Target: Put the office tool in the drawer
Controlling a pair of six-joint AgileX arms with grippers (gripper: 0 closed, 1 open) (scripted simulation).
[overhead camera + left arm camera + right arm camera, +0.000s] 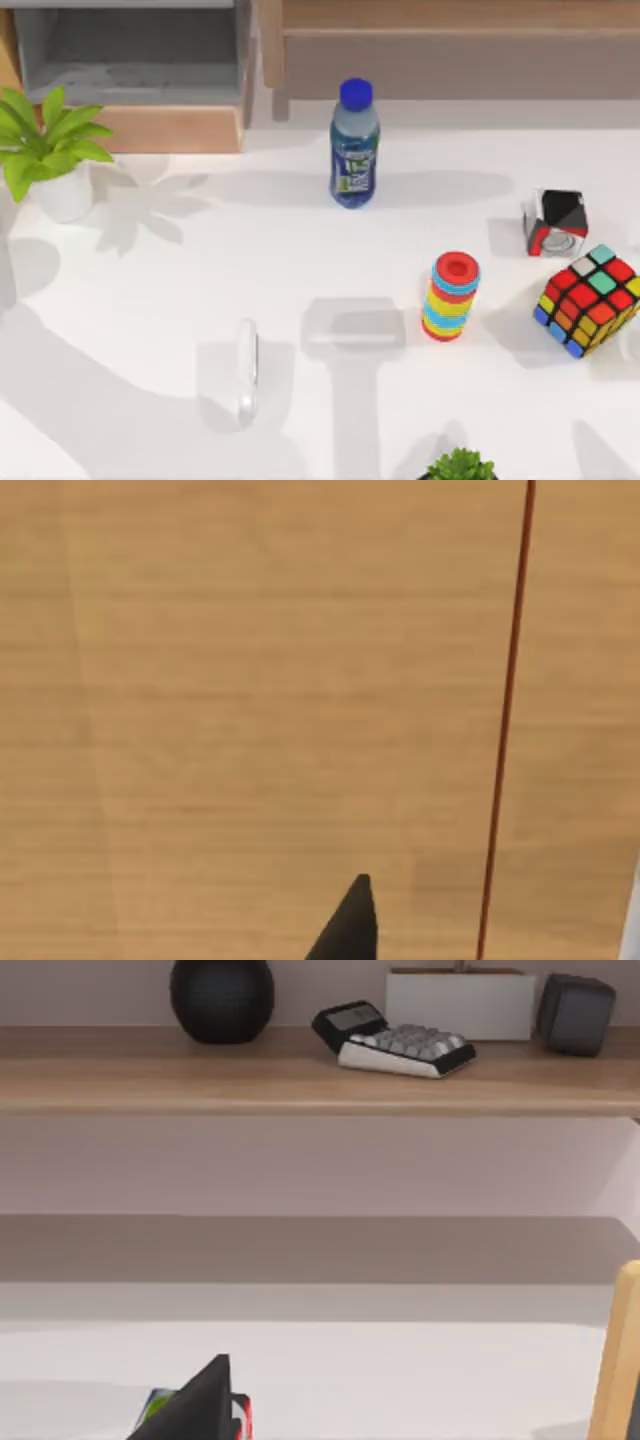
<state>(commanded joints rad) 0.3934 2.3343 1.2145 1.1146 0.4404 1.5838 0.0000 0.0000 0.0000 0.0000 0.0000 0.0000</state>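
At the far left of the table, the drawer (130, 60) stands open, with a potted plant (45, 150) just in front of it. The office tool (246, 370) lies flat on the white table (150, 300) at the near left, well apart from the drawer. Farther right are a blue bottle (354, 145), a ring stack (452, 296) and a colourful cube (590, 300); I cannot tell whether either gripper is released or clenched.

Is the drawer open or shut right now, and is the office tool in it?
Open: the top view looks down onto the drawer's grey floor behind its tan front panel. The office tool is out, lying flat on the white table.
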